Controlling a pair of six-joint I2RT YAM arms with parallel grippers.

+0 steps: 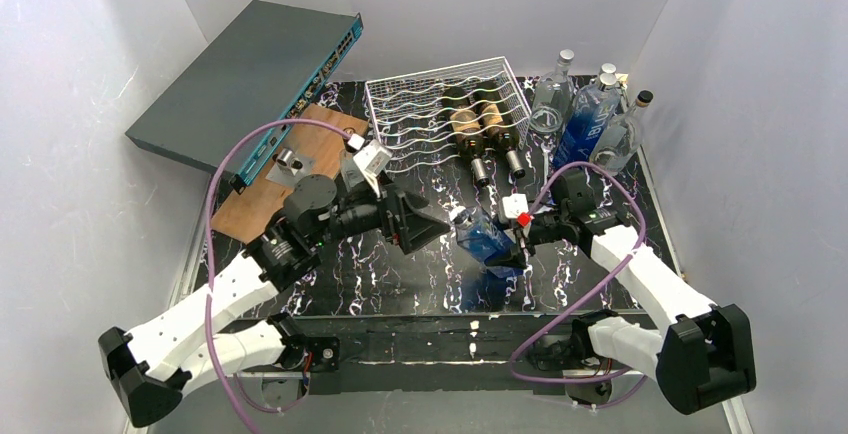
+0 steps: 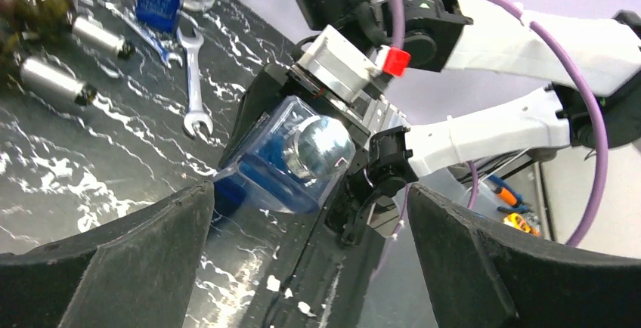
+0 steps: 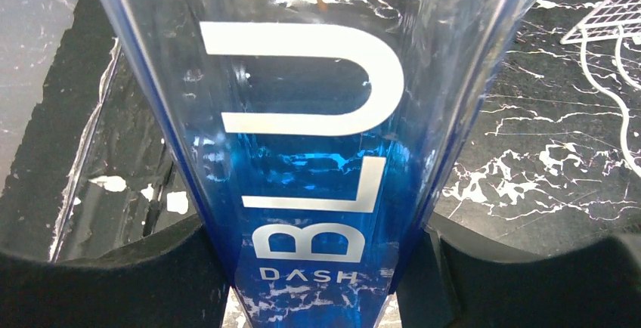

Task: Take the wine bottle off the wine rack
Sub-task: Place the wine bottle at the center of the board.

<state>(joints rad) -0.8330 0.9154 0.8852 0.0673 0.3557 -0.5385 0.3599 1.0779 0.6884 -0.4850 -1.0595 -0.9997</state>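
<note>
The white wire wine rack stands at the back centre, and two dark brown wine bottles lie in its cradles, necks toward me. My right gripper is shut on a blue glass bottle over the middle of the table, off the rack. In the right wrist view its fingers press both sides of the bottle. My left gripper is open just left of the bottle's silver cap, with nothing between its fingers.
A grey network switch leans at the back left above a wooden board. Clear bottles and another blue bottle stand at the back right. A wrench lies on the black marbled table. White walls close in three sides.
</note>
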